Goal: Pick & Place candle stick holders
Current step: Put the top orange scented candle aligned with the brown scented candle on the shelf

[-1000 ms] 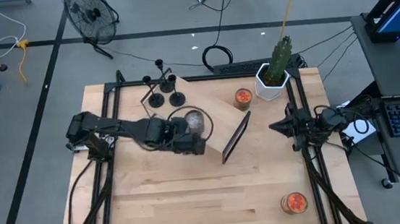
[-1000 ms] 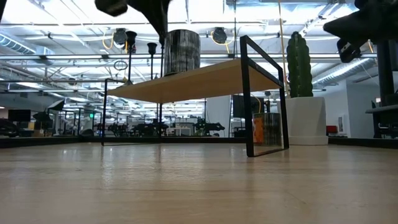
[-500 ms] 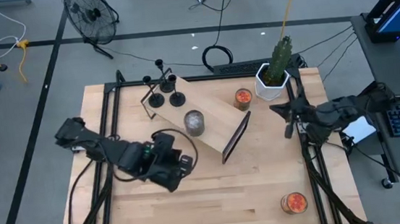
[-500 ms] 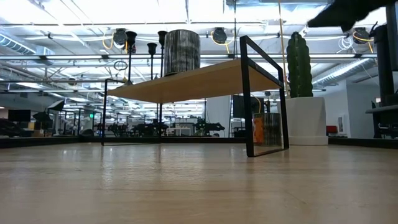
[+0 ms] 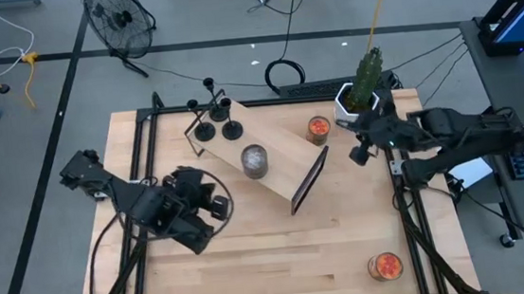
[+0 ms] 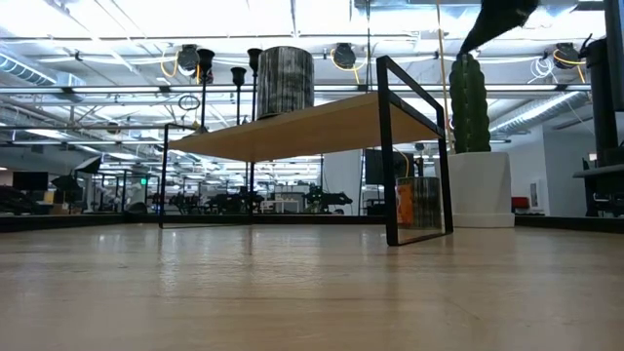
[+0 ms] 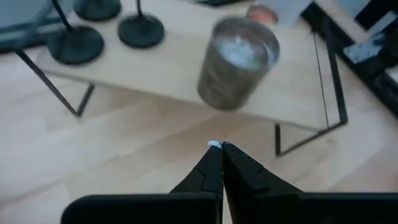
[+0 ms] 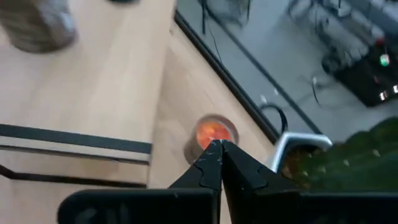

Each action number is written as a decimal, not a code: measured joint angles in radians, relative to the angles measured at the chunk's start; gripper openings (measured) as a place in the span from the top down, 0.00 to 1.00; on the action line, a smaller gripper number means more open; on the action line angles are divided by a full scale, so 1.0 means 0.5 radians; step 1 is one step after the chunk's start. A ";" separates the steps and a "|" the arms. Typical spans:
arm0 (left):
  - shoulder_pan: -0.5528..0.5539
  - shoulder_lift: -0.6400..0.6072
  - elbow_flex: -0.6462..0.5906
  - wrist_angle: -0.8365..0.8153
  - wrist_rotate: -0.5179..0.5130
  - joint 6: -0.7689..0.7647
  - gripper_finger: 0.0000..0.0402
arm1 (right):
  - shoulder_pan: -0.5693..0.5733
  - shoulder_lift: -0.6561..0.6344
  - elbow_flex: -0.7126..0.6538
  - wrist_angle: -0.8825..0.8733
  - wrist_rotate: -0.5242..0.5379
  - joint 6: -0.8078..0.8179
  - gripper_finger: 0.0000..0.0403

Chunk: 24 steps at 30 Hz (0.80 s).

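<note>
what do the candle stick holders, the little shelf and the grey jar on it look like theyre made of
Candle stick holders: probably metal with a matte black finish, judging by the thin stems and flat round bases.
Shelf: pale wood top with visible grain, on a thin black frame that looks like metal rod.
Grey jar: streaked grey wall with a faint sheen and a pale filling, perhaps glass or glazed ceramic; the look leaves it open.

Holders on shelf — jar beside.
</note>
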 joint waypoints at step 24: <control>-0.026 -1.177 -1.863 1.855 -0.053 0.533 0.97 | -1.080 0.816 0.396 0.070 -0.795 -0.926 1.00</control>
